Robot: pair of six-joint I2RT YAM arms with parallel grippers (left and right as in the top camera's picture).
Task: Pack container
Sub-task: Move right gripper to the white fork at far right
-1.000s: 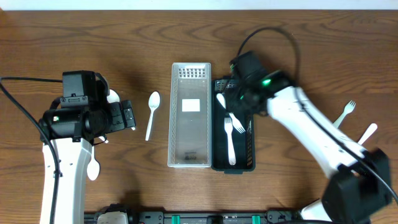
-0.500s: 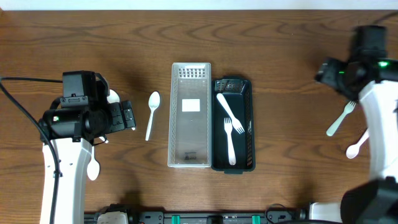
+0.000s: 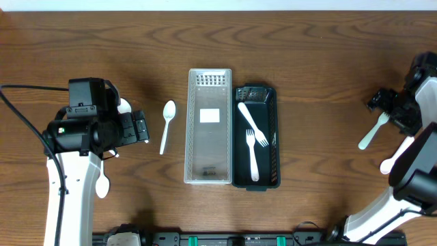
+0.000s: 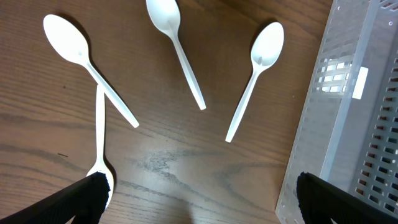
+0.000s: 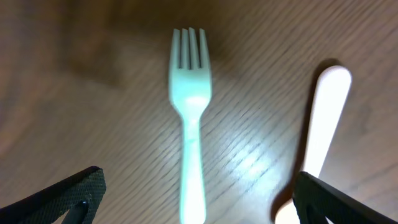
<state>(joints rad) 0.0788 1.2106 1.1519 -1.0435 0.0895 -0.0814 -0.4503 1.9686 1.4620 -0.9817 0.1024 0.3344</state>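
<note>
A clear slotted tray (image 3: 208, 171) and a black tray (image 3: 274, 137) stand side by side at the table's middle. Two white forks (image 3: 254, 140) lie in the black tray. Several white spoons lie at the left; one (image 3: 166, 123) is between my left gripper (image 3: 140, 128) and the clear tray. My left gripper is open and empty above the spoons (image 4: 264, 56), with the clear tray (image 4: 348, 124) to its right. My right gripper (image 3: 386, 106) is open at the far right, above a white fork (image 5: 191, 124) that also shows in the overhead view (image 3: 372, 133).
A white spoon (image 3: 396, 156) lies just right of the fork; its handle (image 5: 324, 118) shows in the right wrist view. Another spoon (image 3: 102, 184) lies under my left arm. The table's right edge is close to my right gripper.
My right arm has swung from over the black tray to the far right and now hangs over the loose fork. The left arm has not moved.
</note>
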